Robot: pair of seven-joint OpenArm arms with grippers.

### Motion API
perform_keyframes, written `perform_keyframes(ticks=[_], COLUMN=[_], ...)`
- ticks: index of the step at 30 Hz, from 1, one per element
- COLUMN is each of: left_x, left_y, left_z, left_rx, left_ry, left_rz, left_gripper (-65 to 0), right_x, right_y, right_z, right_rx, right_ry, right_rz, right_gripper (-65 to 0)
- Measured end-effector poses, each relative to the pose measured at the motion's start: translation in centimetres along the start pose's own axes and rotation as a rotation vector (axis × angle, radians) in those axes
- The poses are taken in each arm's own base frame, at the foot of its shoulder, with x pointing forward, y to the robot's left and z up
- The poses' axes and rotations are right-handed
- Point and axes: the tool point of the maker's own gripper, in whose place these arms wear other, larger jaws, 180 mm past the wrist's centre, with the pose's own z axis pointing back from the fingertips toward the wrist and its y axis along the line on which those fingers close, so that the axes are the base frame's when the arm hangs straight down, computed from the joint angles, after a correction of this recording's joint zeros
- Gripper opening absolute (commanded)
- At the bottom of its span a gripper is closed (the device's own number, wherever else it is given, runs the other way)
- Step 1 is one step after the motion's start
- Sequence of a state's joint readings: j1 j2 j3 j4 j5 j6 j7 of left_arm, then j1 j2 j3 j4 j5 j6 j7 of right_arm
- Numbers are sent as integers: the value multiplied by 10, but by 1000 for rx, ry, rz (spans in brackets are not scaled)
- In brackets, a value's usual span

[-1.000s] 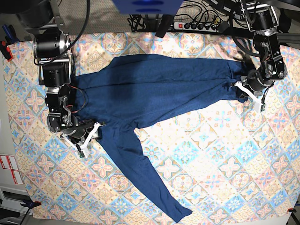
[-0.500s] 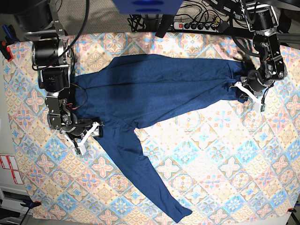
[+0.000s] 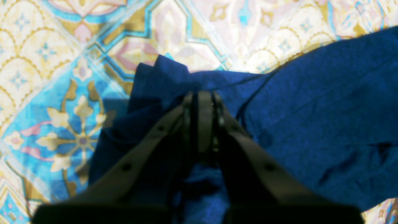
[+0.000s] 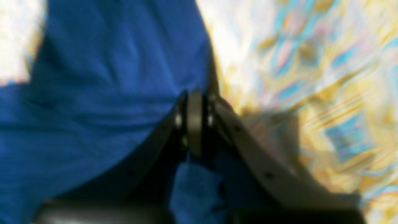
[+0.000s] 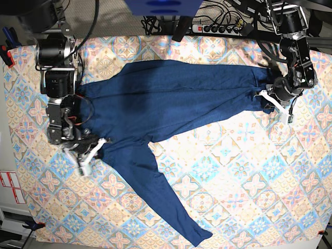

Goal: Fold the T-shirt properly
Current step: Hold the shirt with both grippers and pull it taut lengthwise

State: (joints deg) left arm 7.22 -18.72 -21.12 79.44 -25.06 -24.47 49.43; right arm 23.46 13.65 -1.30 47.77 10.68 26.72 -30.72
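Note:
The dark navy T-shirt [image 5: 171, 98] lies spread across the patterned table, one long sleeve [image 5: 171, 202] running toward the front edge. At the shirt's right end, my left gripper [image 5: 263, 95] is shut on a bunched fold of fabric; the left wrist view shows its tips [image 3: 202, 95] pinching the T-shirt [image 3: 311, 109]. On the left side, my right gripper [image 5: 104, 141] sits at the shirt's edge beside the sleeve's root. In the blurred right wrist view its fingers [image 4: 194, 93] meet on the edge of the T-shirt [image 4: 93, 93], with blue cloth bunched between them lower down.
A patterned tablecloth [image 5: 238, 171] covers the table. A power strip [image 5: 218, 28] and cables lie along the back edge. A red clamp [image 5: 5, 52] sits at the far left edge. Both arm bases stand at the back corners.
My right gripper went from open to shut at the shirt's left edge and shifted slightly left. The left gripper has kept its grip and place.

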Motion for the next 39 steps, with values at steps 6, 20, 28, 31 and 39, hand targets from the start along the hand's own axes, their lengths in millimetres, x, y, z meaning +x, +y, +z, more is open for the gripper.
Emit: perform_keyframes(ticks=[6, 20, 28, 31, 39], left_x=[3, 4, 5, 5, 9], left_y=[-1, -1, 1, 2, 16], left_z=[0, 0, 0, 1, 7], left_rx=[-2, -3, 2, 4, 32], left_ry=[-7, -11, -14, -14, -8], left_rz=[0, 1, -1, -3, -31], left_gripper=[-650, -650, -650, -650, -650], right_x=[-6, -46, -72, -71, -72], right_y=[-40, -14, -22, -27, -29], right_z=[52, 130, 165, 173, 174], right_rx=[-127, -70, -96, -111, -117], right_ry=[22, 30, 46, 20, 22], right_rz=[-20, 85, 16, -1, -5], right_gripper=[-643, -643, -643, -643, -643])
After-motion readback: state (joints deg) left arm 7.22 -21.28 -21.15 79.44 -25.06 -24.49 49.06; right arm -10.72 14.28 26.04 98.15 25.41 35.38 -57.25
